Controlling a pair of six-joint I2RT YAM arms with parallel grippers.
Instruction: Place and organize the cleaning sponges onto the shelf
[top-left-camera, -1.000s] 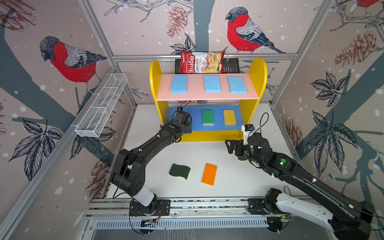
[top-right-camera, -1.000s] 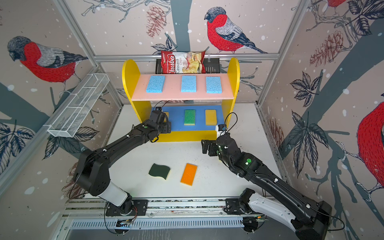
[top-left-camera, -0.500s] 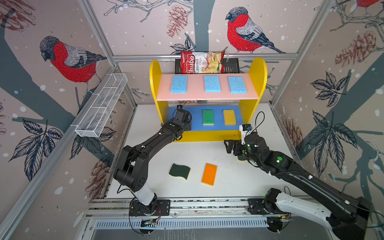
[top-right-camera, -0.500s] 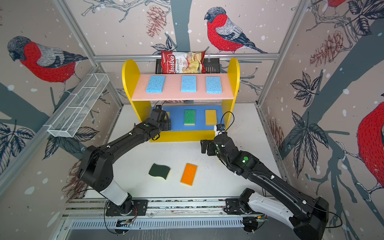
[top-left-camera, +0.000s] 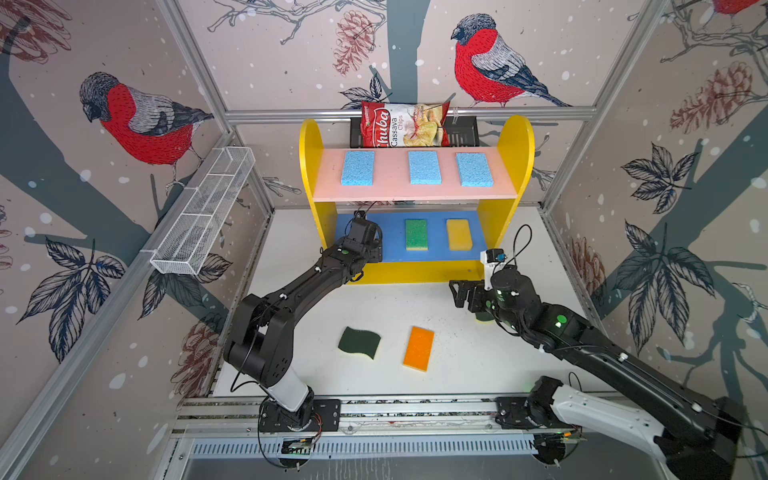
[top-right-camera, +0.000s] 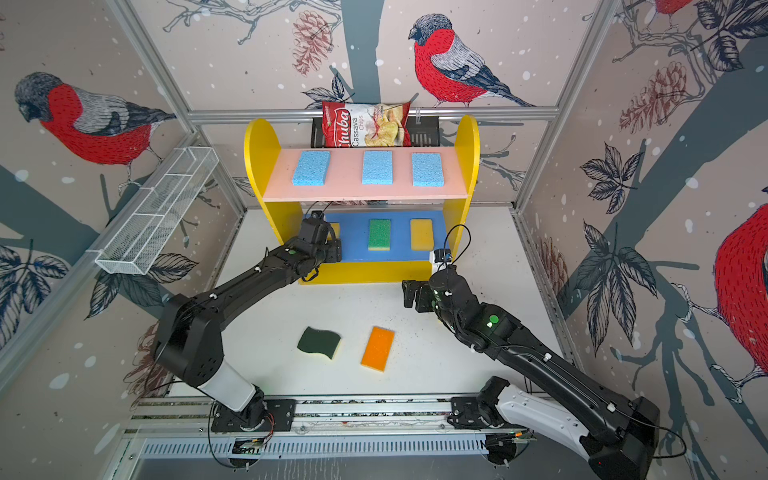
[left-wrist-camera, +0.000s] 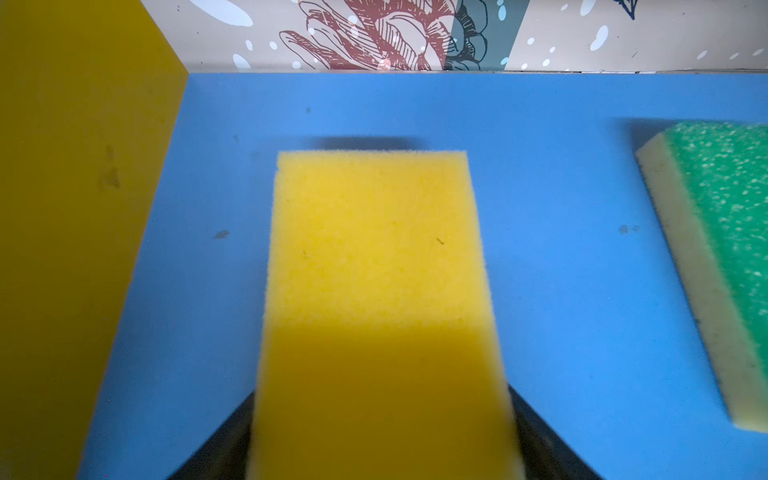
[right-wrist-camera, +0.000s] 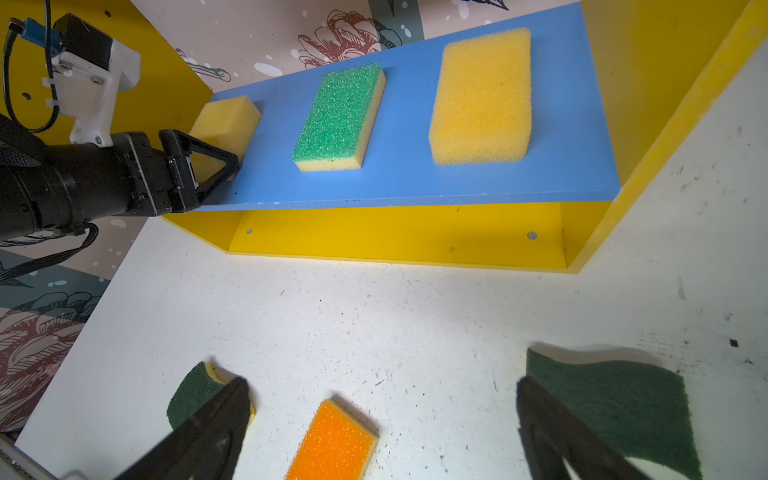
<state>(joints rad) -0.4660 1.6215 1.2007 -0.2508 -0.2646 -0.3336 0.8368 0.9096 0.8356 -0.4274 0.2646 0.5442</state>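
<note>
Shelf (top-left-camera: 515, 137), yellow sides. Pink top board (top-left-camera: 390, 189): three light blue sponges (top-left-camera: 424, 167) in row. Blue middle board (top-left-camera: 395, 251): left yellow sponge (left-wrist-camera: 374, 249), green-topped sponge (top-left-camera: 416, 234) middle, right yellow sponge (top-left-camera: 459, 234). Loose in front: wavy dark-green sponge (top-left-camera: 359, 341) left, orange-topped sponge (top-left-camera: 419, 347) middle, second wavy sponge (right-wrist-camera: 615, 399) right.

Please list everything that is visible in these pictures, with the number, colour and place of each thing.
shelf: 1, yellow with pink and blue boards, on the table
light blue sponges: 3, light blue, in a row on the pink board
yellow sponges: 2, yellow, both ends of the blue board
green-topped sponge: 1, green over yellow, between them
orange-topped sponge: 1, orange, on the table
wavy sponges: 2, dark green, on the table
chips bag: 1, red, on the black rack behind the shelf
wire basket: 1, white, on the left wall
left gripper: 1, black, jaws flank the left yellow sponge, grip unclear
right gripper: 1, black, open, above the table
</note>
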